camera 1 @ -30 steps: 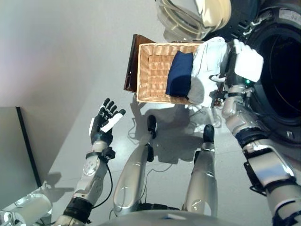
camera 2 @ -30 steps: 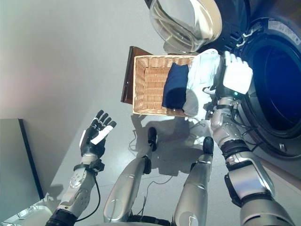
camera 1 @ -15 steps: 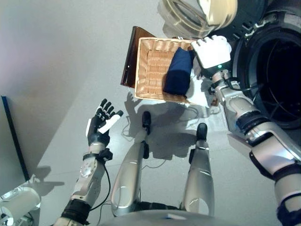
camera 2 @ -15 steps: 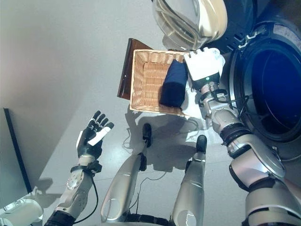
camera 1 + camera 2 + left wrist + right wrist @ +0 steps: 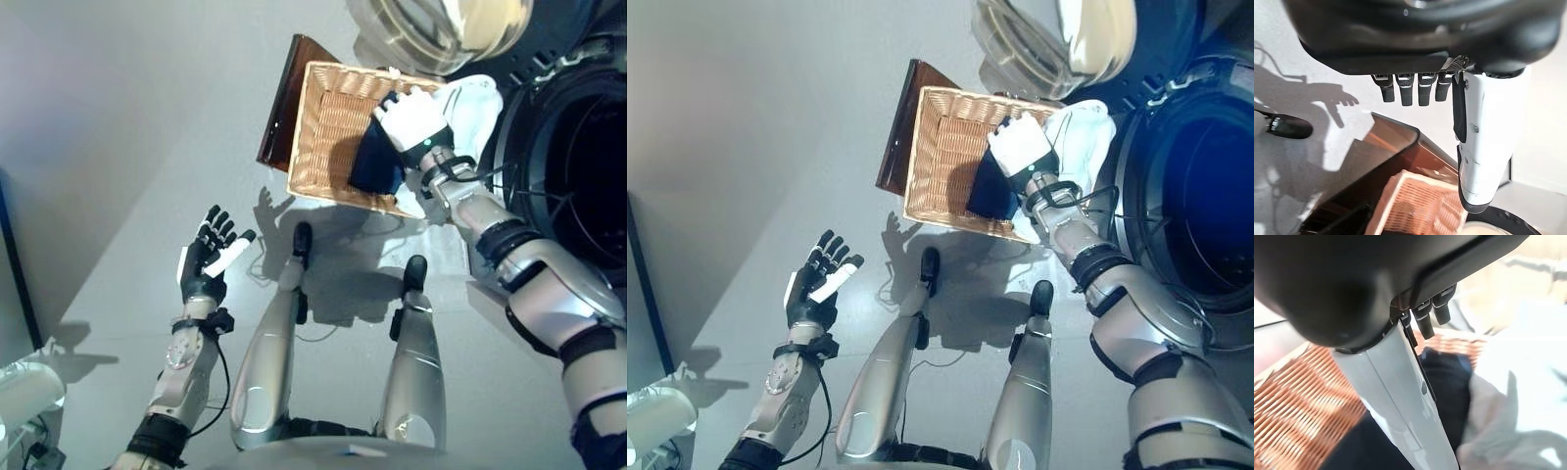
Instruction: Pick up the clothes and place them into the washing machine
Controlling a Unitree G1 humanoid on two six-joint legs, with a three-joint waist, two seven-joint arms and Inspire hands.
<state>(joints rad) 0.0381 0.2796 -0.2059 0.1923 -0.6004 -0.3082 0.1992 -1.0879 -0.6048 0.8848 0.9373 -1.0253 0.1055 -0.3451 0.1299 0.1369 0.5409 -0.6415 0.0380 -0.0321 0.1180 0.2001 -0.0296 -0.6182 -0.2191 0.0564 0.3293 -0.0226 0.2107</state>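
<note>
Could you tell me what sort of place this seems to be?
Probably a laundry area: a front-loading washer stands with its door open, and beside it a wicker basket on a dark brown wooden stand holds a navy garment and white cloth.

I see bright, even light on the pale floor (image 5: 118, 147), with hard dark shadows under the wicker basket (image 5: 338, 122) toward the frame's centre. Glare whitens the washing machine door (image 5: 441, 24) at the upper edge, while the drum (image 5: 1215, 206) at right stays dark. In my right wrist view the white cloth (image 5: 1528, 396) and basket weave are soft, out of focus.
</note>
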